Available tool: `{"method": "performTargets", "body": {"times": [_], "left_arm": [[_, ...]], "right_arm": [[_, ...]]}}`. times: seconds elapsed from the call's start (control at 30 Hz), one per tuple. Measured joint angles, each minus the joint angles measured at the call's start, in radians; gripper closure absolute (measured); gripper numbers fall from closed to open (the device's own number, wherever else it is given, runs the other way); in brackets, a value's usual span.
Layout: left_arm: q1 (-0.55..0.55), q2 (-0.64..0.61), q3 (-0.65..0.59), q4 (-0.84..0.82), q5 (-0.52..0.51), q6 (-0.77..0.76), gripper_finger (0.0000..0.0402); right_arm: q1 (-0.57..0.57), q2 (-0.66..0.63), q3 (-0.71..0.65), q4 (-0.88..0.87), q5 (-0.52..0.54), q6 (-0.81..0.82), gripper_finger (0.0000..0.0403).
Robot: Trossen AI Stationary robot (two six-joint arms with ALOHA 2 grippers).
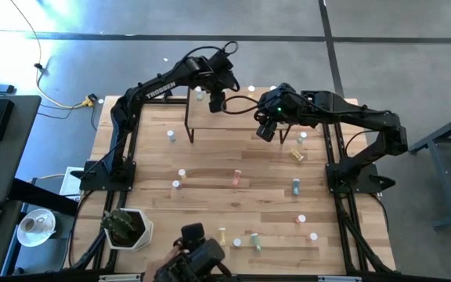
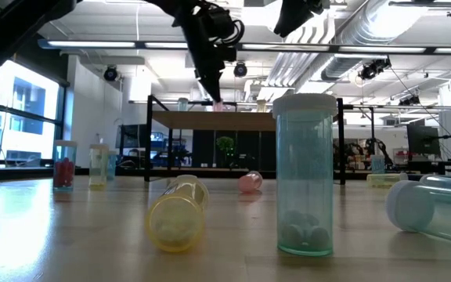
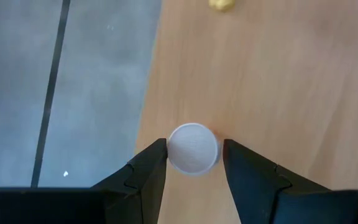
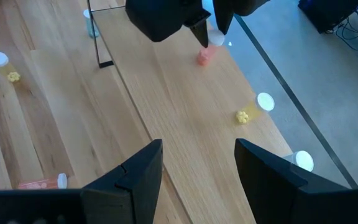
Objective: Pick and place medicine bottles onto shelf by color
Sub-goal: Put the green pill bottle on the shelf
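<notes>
Low view shows, nearest the camera, an upright blue bottle [image 2: 304, 174], with a yellow bottle [image 2: 178, 213] lying on its side beside it and another blue one [image 2: 435, 210] lying close by. Farther back a pink bottle [image 2: 250, 182] lies on the table [image 2: 69, 235] in front of the shelf [image 2: 210, 120]. On the shelf, near its far edge, the left gripper [image 3: 192, 163] holds a pink-red bottle [image 4: 205, 54] upright, its fingers [image 3: 146, 171] pressed on the white cap [image 3: 192, 147]. The right gripper [image 4: 197, 165] hovers over the shelf with fingers spread apart, holding nothing.
</notes>
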State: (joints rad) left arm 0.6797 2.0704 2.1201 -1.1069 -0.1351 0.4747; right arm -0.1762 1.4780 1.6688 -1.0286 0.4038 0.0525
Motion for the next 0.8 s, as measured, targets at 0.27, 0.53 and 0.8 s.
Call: {"method": "performTargets", "body": {"times": [0.27,0.53,0.8], "left_arm": [[-0.016,-0.017,-0.001,-0.024,-0.016,-0.001,0.0252],[-0.014,-0.025,-0.001,-0.024,-0.034,-0.003,0.0252],[-0.020,-0.025,-0.001,-0.027,-0.061,0.000,0.0252]], "right_arm": [[0.000,0.000,0.000,0.000,0.004,0.000,0.0210],[0.000,0.000,0.000,-0.001,0.004,0.000,0.0210],[0.000,0.000,0.000,-0.003,0.003,0.000,0.0210]]}}
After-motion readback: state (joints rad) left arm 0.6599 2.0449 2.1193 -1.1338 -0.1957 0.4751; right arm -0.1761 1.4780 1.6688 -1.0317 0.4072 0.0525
